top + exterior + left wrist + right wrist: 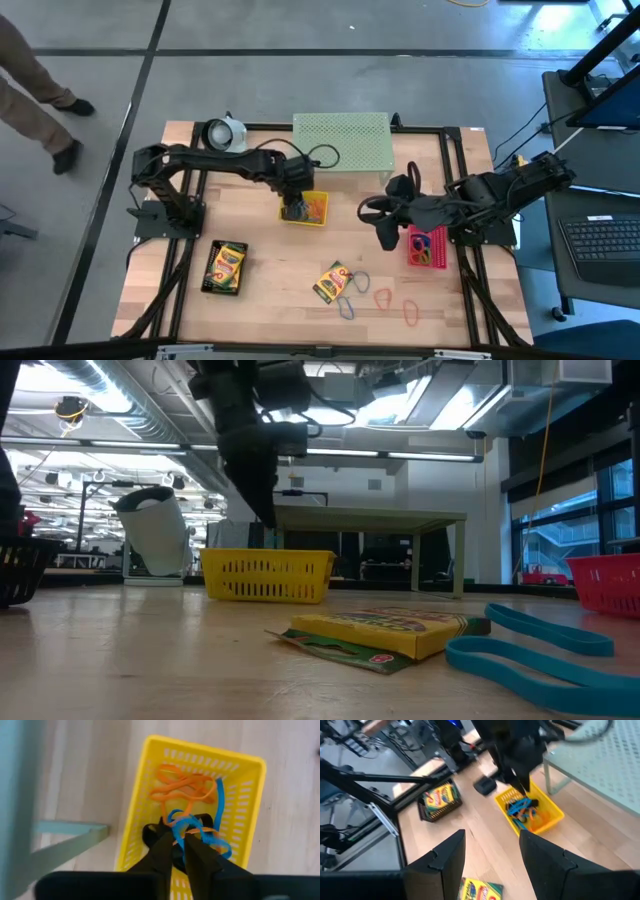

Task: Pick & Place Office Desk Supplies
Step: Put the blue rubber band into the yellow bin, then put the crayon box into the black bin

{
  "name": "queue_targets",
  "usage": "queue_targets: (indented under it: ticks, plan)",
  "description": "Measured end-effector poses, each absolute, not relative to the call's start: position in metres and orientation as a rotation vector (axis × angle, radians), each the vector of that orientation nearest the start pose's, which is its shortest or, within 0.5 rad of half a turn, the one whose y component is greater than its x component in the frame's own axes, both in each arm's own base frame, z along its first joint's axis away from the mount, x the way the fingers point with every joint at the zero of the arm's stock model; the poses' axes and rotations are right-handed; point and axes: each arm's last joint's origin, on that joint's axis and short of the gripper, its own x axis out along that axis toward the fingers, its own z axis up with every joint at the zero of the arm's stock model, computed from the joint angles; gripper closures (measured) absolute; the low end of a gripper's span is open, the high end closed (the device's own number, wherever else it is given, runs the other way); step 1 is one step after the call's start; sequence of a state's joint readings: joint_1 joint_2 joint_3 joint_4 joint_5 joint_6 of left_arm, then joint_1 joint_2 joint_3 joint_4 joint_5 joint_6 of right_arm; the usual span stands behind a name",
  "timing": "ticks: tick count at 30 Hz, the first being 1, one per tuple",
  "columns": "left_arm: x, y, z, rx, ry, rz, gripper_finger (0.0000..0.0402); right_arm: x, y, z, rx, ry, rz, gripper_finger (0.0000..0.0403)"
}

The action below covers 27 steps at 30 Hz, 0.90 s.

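A tangle of blue loops (197, 827) and orange loops (181, 787) is seen inside the yellow mesh tray (245, 795), which is set on the wooden table (270, 290) just in front of the pale green mesh shelf (341, 141). The left gripper (179, 851) is held above this tray, its fingers nearly pressed together with a strand of blue loop crossing their tips; whether that strand is pinched cannot be told. Nearer the table's front edge, a crayon box (332, 282) is found lying flat, with more loops (352, 296) in blue, red and orange scattered just beside it. A second crayon box (225, 266) is held in a black mesh tray (208, 288) toward the left. The right gripper (492, 857) is kept above the table with its fingers spread and nothing between them, close to the pink mesh tray (428, 260)
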<state>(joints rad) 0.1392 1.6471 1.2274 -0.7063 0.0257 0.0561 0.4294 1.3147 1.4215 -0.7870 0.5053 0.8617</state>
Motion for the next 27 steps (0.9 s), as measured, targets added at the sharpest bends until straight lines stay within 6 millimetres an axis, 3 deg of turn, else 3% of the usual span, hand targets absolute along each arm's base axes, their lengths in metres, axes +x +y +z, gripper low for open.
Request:
queue_targets:
  ticks: [7,12,15,21,24,27]
  plan:
    - [0.318,0.055,0.245,-0.180,1.099,0.113,0.0284,0.243,0.096,0.383,0.534,0.552,-0.338,0.0213]
    - [0.314,0.048,0.258,-0.536,1.048,-0.054,0.0263,0.251,0.101,0.366,0.507,0.668,-0.335,0.0244]
    - [0.314,0.021,0.267,-0.683,1.056,-0.188,0.0261,0.259,0.108,0.339,0.511,0.788,-0.315,0.0287]
    - [0.316,-0.057,0.278,-0.696,1.042,-0.240,0.0261,0.260,0.114,0.293,0.516,0.942,-0.344,0.0386]
    - [0.318,-0.085,0.275,-0.732,0.964,-0.193,0.0265,0.260,0.114,0.280,0.532,0.960,-0.334,0.0394]
    - [0.315,-0.099,0.254,-0.812,0.926,-0.101,0.0270,0.267,0.114,0.273,0.596,0.911,-0.280,0.0388]
